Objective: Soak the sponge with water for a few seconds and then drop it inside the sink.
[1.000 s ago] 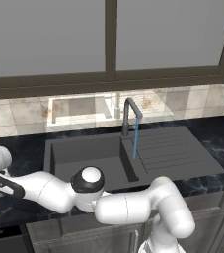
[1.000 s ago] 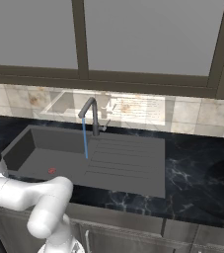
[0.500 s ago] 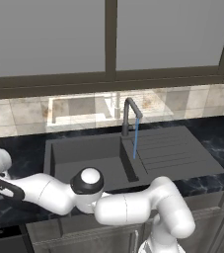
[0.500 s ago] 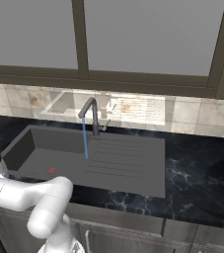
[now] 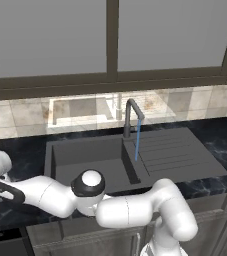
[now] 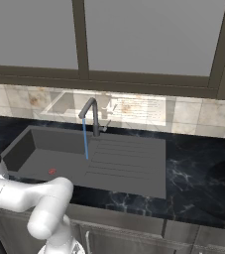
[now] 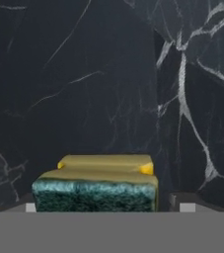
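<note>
The yellow block sponge with its green scouring layer (image 7: 96, 183) lay on the black marbled counter (image 7: 108, 74), unsoaked; water (image 5: 136, 140) ran into the grey sink (image 5: 85, 157). The gripper's grip couldn't be told.

A black marbled tabletop (image 5: 220, 135) with white veins runs under the window, wall to wall. Set into it is the dark grey sink (image 5: 90, 160), with a ribbed drainboard (image 5: 172, 152) on its right side. A dark faucet (image 5: 131, 116) stands at the sink's back edge. At the far left of the tabletop, near its front edge, lies the sponge (image 7: 98, 184), yellow with a dark green layer, resting flat on the marbled surface below my camera.
</note>
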